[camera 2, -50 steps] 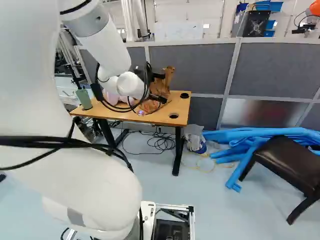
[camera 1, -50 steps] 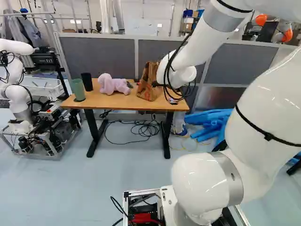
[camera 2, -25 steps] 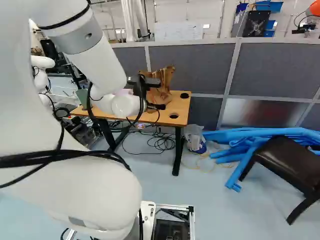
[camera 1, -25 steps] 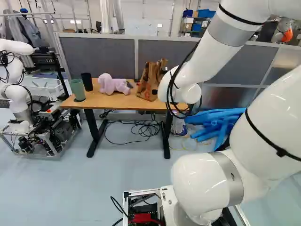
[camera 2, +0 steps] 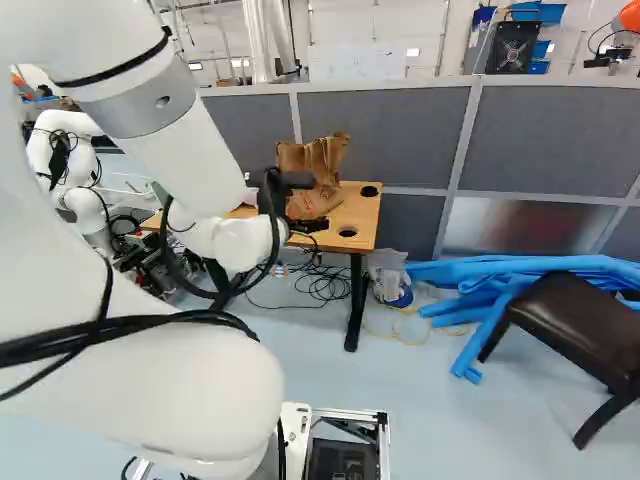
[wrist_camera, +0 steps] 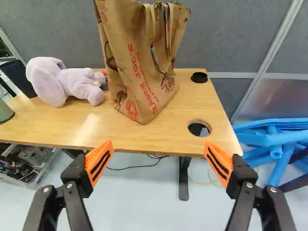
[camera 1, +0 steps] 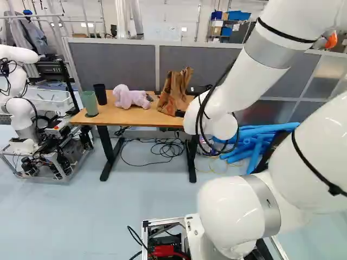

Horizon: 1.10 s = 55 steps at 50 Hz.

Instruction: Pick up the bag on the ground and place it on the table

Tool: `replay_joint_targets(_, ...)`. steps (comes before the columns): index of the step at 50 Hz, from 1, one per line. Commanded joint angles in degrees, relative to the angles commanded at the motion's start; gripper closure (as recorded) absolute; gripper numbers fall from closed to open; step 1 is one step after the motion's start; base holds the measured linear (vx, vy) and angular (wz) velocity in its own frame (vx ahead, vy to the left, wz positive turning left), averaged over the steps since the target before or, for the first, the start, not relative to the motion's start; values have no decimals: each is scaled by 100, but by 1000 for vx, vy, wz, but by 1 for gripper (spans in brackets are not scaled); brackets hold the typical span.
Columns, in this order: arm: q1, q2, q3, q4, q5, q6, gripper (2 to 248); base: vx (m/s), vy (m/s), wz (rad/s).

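Observation:
My gripper [camera 2: 300, 226] shows partly in the right base view, on the near side of the brown paper bag [camera 2: 325, 165]. In the wrist view the gripper [wrist_camera: 159, 147] stands wide open, with nothing between its orange pads. Ahead of it the bag [wrist_camera: 137, 67] rests upright on the wooden table [wrist_camera: 161, 137], apart from both fingers, its handles at the top. The left base view also has the bag [camera 1: 172, 95] on the right part of the tabletop, with the arm's wrist to its right.
A pink plush toy [camera 1: 130, 97], a green cup [camera 1: 89, 103] and a black cup [camera 1: 100, 93] share the table. Cables [camera 1: 162, 147] lie beneath it. Blue tubes [camera 2: 500, 290] and a dark chair [camera 2: 580, 325] are to its right. Another robot [camera 1: 21, 116] stands at the left.
The arm has drawn back from the bag and table, its wrist shifting right in the left base view and left in the right one. The bag stays standing on the table; the base has not moved.

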Motion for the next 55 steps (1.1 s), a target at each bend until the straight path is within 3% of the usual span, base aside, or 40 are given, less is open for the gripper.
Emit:
replay_joint_targets(26,21,206,493,-26,578,-184,3,0,0,0)
replay_joint_targets(55,26,256,614,-32,719,-229,3,0,0,0)
